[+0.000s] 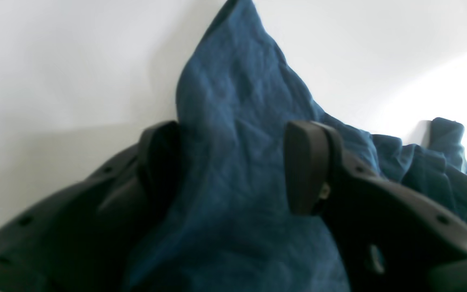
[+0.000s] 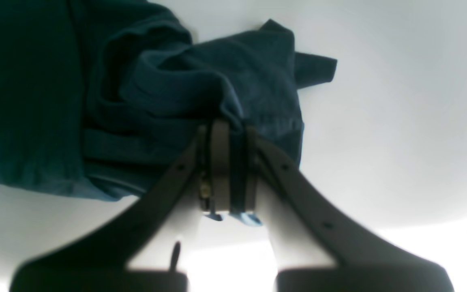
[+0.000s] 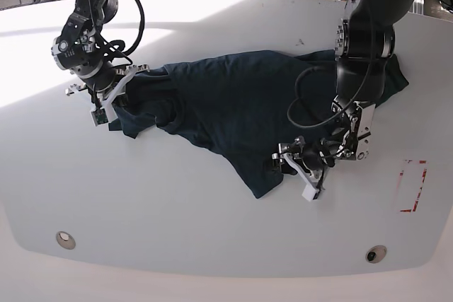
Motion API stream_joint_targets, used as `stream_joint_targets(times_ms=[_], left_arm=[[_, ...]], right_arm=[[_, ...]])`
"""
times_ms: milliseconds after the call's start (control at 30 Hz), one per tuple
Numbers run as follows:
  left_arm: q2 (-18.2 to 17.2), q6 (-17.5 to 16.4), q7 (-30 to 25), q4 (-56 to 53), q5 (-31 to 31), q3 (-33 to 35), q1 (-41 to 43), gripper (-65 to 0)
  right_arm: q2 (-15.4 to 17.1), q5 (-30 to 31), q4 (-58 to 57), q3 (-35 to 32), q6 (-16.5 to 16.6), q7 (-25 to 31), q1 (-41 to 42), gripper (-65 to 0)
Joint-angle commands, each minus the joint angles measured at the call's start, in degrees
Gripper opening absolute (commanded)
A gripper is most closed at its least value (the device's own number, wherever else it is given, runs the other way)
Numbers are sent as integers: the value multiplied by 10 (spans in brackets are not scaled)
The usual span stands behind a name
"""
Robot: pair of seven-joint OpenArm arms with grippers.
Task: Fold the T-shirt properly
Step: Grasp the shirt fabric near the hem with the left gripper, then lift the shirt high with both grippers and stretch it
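1. The T-shirt (image 3: 241,107) lies crumpled and spread across the white bench (image 3: 177,224), unfolded, reaching from the right hand (image 2: 228,170) over to the left hand (image 3: 297,167).
2. The right hand is clamped together on a bunched fold of the shirt's edge, with cloth poking out beneath its pads. Likely this pins or lifts that end so the fabric can be drawn straight.
3. The left hand has its pads (image 1: 304,166) apart, one on each side of a pointed flap of the shirt. Whether they press on the cloth I cannot tell. It appears set to take that corner.
4. No container shows in any view; beyond the hands lies bare bench and a red outline (image 3: 412,185) marked near the left hand.
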Motion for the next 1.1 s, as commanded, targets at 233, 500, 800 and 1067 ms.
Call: stream_joint_targets(times_ms=[233,500,800,1067], left_arm=[[0,41,-19,2,17,0,-8,-650],[-8,46,-4,59,29,-5,5,-650],[-30,46,106,286,28,-110,65,-650],[-31,43,197,446,28,-176,93,-650]], right_arm=[[5,8,10,3,-2,11,15,-650],[4,8,26,-1,-2,10,21,-650],[6,8,60,2,-4,7,28,-650],[14,2,35,3,-5,7,67,-650]])
